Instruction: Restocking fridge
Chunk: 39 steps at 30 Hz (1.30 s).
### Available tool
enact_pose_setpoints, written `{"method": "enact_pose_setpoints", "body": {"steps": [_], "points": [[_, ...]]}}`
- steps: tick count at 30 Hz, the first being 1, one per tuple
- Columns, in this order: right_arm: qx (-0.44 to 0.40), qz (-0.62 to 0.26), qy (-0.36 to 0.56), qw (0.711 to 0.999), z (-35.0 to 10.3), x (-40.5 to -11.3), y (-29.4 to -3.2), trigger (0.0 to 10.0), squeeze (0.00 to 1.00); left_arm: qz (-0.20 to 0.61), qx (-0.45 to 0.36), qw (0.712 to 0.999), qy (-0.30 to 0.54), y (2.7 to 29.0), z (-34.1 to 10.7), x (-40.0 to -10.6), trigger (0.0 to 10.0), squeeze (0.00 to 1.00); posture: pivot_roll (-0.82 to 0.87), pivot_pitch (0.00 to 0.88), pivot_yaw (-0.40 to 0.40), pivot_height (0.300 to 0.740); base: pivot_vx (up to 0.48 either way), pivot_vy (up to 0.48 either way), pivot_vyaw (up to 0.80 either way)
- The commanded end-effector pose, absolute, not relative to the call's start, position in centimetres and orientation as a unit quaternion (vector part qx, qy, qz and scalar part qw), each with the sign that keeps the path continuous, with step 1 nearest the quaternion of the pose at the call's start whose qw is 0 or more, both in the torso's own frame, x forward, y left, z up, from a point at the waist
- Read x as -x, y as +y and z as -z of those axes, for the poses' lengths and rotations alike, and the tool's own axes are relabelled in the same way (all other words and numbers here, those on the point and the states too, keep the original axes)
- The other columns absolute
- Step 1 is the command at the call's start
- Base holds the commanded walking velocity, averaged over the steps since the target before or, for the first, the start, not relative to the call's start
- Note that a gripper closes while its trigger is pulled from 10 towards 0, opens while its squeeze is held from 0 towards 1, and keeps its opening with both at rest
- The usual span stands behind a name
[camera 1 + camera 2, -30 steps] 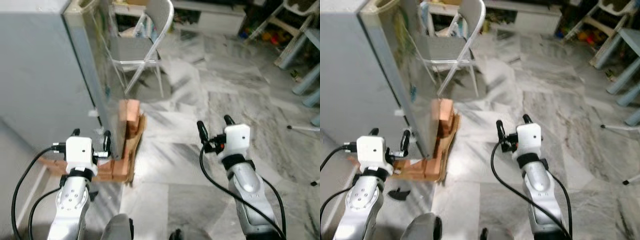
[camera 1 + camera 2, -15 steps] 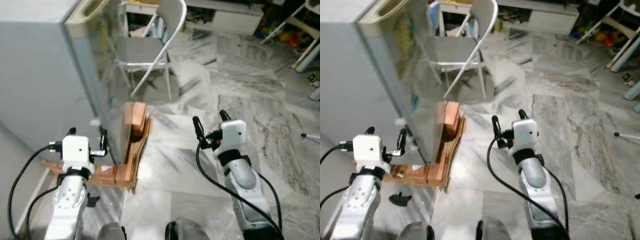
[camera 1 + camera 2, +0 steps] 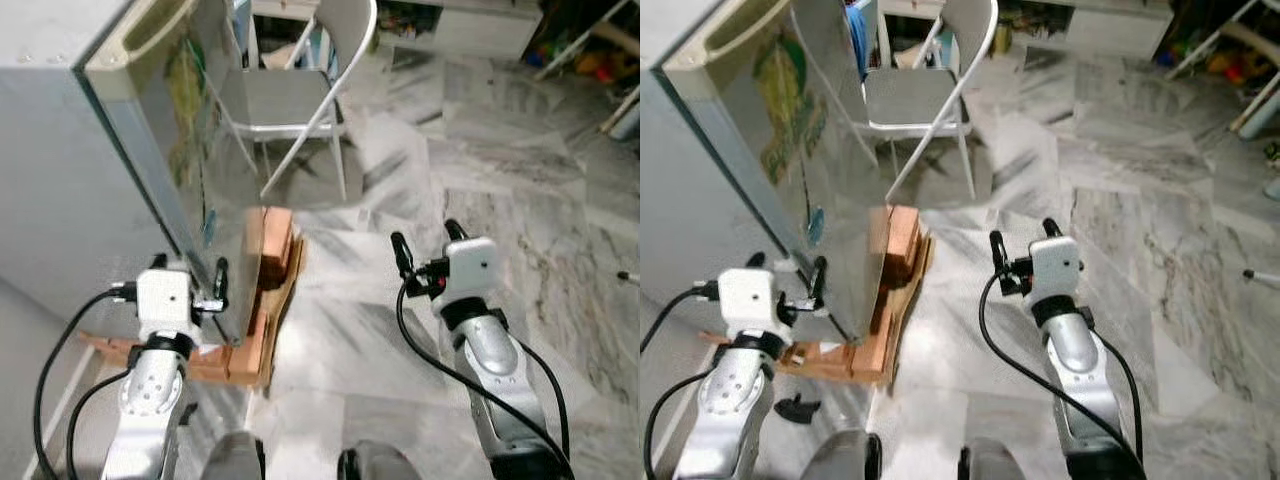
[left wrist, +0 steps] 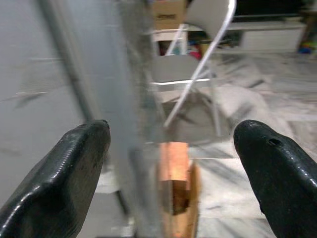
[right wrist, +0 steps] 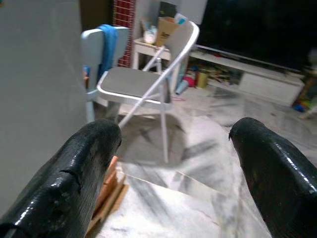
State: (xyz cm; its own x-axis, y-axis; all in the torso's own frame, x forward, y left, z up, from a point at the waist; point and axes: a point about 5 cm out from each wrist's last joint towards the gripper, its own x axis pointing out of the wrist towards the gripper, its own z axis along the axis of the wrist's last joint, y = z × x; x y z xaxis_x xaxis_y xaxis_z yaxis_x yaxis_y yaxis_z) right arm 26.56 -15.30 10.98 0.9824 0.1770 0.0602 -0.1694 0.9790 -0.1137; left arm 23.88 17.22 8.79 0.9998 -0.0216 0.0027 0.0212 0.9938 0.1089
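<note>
i'm standing at the fridge [image 3: 90,170], closed, its door face toward the folding chair [image 3: 290,95]. my left pincer [image 3: 188,278] sits right at the door's side edge, jaws spread wide with the door edge between them in the left wrist view, not yet touching as far as i can judge. my right pincer [image 3: 425,250] hangs well out from the fridge over the marble floor [image 3: 400,170], also spread wide and holding nothing.

the door should be heavy and stiff, the shiny skin slippery, with a seal that resists at first. i'd take hold at the recessed grip [image 3: 160,25] along the top edge rather than pinch the bare edge.

the fridge stands on wooden blocks and cardboard [image 3: 265,290], so it may rock when pulled. i can't see the hinge side, the inside, or anything to restock with. the door edge is blurred in the left wrist view.
</note>
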Motion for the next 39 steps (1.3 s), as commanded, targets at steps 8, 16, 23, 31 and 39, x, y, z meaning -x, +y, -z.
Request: {"method": "enact_pose_setpoints", "body": {"steps": [8, 16, 23, 31, 39], "points": [[0.059, -0.075, -0.03, 0.995, -10.9, -26.5, -15.9, 10.0, 0.0, -0.01, -0.061, 0.998, -0.007, 19.2, -9.2, -26.5, 10.0, 0.0, 0.05, 0.114, -0.056, 0.74, 0.0, 0.0, -0.24], [0.06, -0.084, -0.025, 0.994, -10.8, -26.2, -15.8, 10.0, 0.0, -0.045, -0.073, 0.996, -0.019, 20.4, -9.8, -27.3, 10.0, 0.0, 0.04, 0.124, -0.054, 0.74, 0.0, 0.0, 0.0], [0.069, -0.123, -0.017, 0.99, -10.5, -25.6, -15.3, 10.0, 0.0, -0.054, -0.063, 0.997, -0.012, 20.0, -9.1, -27.1, 10.0, 0.0, 0.04, 0.133, -0.064, 0.74, 0.0, 0.0, 0.0], [0.074, -0.166, 0.006, 0.983, -10.1, -23.6, -16.2, 10.0, 0.0, -0.07, -0.047, 0.996, -0.028, 19.9, -10.1, -29.3, 10.0, 0.0, 0.01, 0.137, -0.068, 0.74, 0.0, 0.0, 0.0], [0.065, -0.179, 0.01, 0.982, -10.2, -23.1, -15.9, 10.0, 0.0, -0.051, -0.033, 0.997, -0.038, 19.0, -10.7, -30.5, 10.0, 0.0, 0.0, 0.146, -0.066, 0.74, 0.0, 0.0, 0.0]]}}
